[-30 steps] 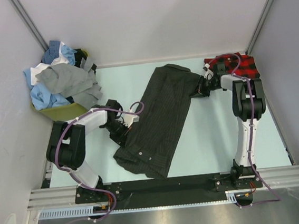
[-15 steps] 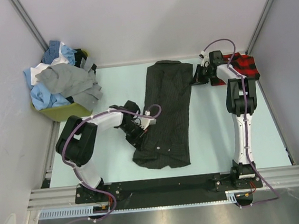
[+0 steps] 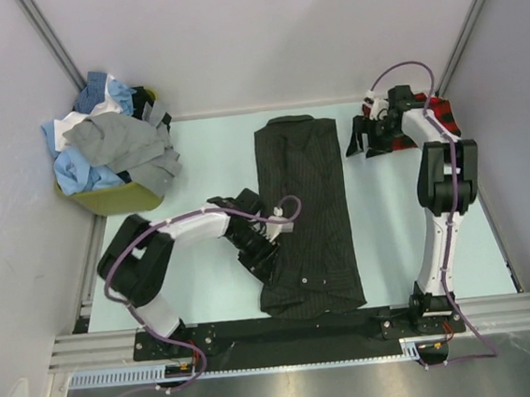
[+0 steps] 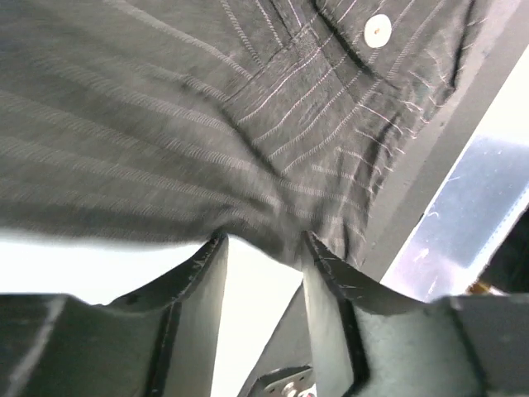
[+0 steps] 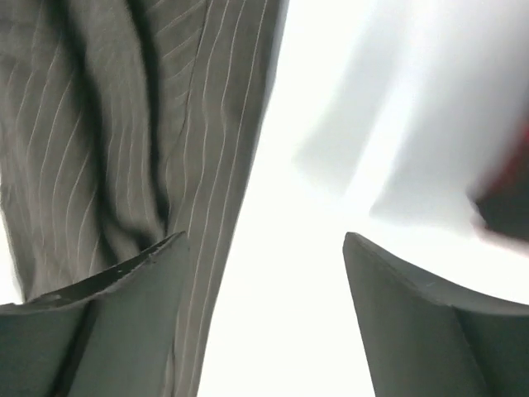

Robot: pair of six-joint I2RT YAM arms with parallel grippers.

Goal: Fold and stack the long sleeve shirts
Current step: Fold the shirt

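Left pincer (image 3: 264,253) sits at the left edge of the dark striped shirt (image 3: 302,195), close to the shirt's near end. Its two fingers (image 4: 197,289) stand a little apart, not wide. The edge of the shirt hangs right at their tips. The pale table (image 3: 195,154) shows in the gap between them, so they are not squeezing the cloth. A white button (image 4: 378,31) shows on the shirt a bit past the tips.

The dark striped shirt lies flat in one long strip. One end points away from the arms. The other end reaches the black bar (image 3: 278,333) at the arms' side.

The right pincer (image 3: 365,142) is just to the right of the shirt's far end. Its fingers are spread wide, with nothing between them but bright table. In its own camera the shirt's wrinkly cloth lies off to one side.

The red-and-black plaid shirt (image 3: 439,112) lies further to the right of the dark shirt, partly hidden by the right arm.

A pile of shirts (image 3: 100,144), blue, white and grey, is heaped in a yellow-green basket (image 3: 115,200), well to the left of the dark shirt's far end.
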